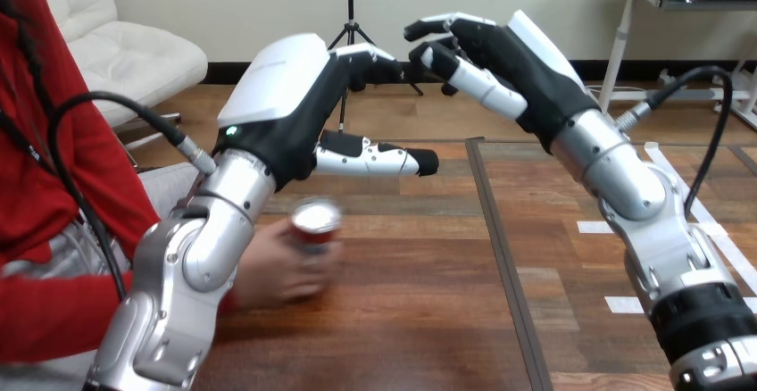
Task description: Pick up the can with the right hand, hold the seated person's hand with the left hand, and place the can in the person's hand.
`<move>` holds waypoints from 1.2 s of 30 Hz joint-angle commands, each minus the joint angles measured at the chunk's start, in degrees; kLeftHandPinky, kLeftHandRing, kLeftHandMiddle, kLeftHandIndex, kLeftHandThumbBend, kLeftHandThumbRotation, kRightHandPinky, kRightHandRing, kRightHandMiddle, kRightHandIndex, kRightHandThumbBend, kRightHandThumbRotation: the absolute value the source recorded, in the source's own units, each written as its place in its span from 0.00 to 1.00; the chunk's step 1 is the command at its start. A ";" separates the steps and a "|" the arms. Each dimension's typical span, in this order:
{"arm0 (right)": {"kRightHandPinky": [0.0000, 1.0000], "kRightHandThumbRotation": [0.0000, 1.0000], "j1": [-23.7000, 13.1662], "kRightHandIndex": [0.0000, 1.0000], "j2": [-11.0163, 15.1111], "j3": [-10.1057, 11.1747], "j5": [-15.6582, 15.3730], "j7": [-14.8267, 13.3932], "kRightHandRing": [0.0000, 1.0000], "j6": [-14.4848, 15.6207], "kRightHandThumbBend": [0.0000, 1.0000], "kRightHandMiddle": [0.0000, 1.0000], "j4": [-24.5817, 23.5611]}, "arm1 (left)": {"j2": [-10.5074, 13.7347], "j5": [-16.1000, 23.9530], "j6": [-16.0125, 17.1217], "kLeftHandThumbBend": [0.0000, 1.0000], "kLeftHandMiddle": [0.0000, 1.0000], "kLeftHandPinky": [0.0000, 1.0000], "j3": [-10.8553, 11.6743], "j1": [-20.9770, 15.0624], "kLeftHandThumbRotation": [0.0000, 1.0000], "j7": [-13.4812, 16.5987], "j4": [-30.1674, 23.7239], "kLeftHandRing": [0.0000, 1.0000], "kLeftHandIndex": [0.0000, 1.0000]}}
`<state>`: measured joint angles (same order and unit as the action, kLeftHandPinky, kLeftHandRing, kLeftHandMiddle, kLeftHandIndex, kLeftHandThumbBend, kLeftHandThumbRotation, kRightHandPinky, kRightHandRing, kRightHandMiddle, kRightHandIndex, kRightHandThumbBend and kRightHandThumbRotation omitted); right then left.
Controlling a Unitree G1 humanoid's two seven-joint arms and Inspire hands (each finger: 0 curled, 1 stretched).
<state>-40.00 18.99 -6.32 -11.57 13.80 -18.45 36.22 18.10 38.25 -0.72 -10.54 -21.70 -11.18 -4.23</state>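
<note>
At a brown wooden table (420, 320) with a dark seam running down its top, the small red can with a silver top (314, 225) stands upright in the person's hand (278, 275), low at the view's left, just above the tabletop. The can is blurred, so its print and the state of its lid cannot be made out, nor can anything inside it. The person's fingers wrap round its lower half and cover that part. The person's wrist is hidden behind the robot's silver left forearm (210, 239), which crosses in front of it; a red sleeve (54, 315) shows at the left edge.

The robot's black-and-white left hand (290, 96) is raised over the can and apart from it, back turned to the camera. Its thumb (375, 161) points straight out to the right. Its fingers reach forward, loosely extended, their tips partly lost against the right hand behind them. It grips nothing, and it touches neither the can nor the person's hand.

The robot's right hand (518, 65) hangs higher, well above the table's far side. Its fingers (478, 86) are relaxed, slightly bent and spread, with nothing in them. The right arm is cut off by the bottom right corner.
</note>
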 commanded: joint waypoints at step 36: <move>0.67 1.00 26.34 0.81 1.15 12.08 17.89 4.17 0.76 -9.44 0.98 0.80 -17.36 | -3.03 -30.45 18.82 0.42 0.72 0.59 12.93 23.35 0.81 5.18 -5.72 0.71 0.69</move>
<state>-17.00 20.12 3.24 3.54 17.25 -24.64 23.38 14.75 11.42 12.44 -0.93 0.59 -6.85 -10.16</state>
